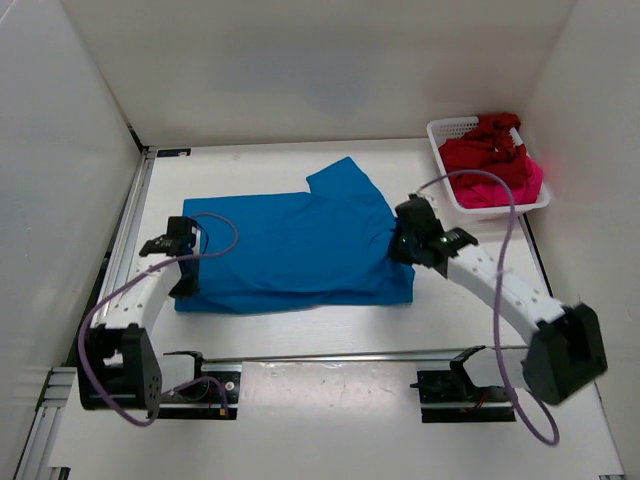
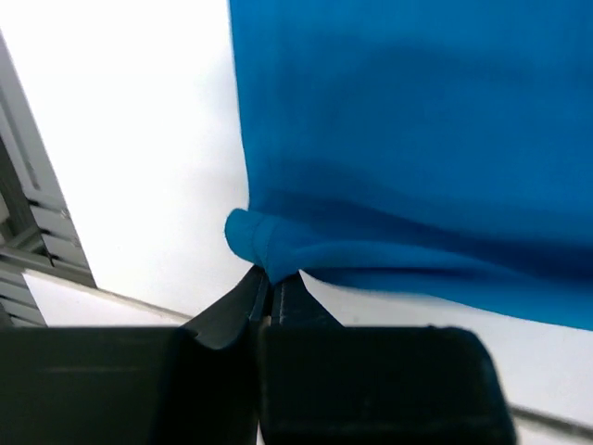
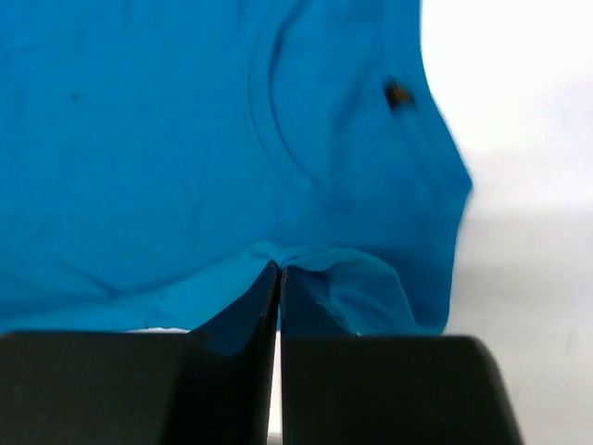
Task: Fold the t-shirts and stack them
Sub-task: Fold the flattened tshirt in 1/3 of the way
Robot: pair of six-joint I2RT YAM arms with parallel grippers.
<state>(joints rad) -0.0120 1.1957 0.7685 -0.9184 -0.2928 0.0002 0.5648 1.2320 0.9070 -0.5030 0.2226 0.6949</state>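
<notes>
A bright blue t-shirt (image 1: 300,245) lies partly folded on the white table, one sleeve sticking out toward the back. My left gripper (image 1: 185,262) is at the shirt's left end, shut on a pinched corner of the blue t-shirt (image 2: 264,246). My right gripper (image 1: 405,245) is at the shirt's right end, shut on a fold of the blue cloth (image 3: 306,264) near the collar. A dark red t-shirt (image 1: 485,148) and a pink-magenta t-shirt (image 1: 500,188) lie bunched in the basket at the back right.
The white mesh basket (image 1: 447,130) stands against the right wall at the back. A metal rail (image 1: 130,225) runs along the table's left side. White walls close in the back and both sides.
</notes>
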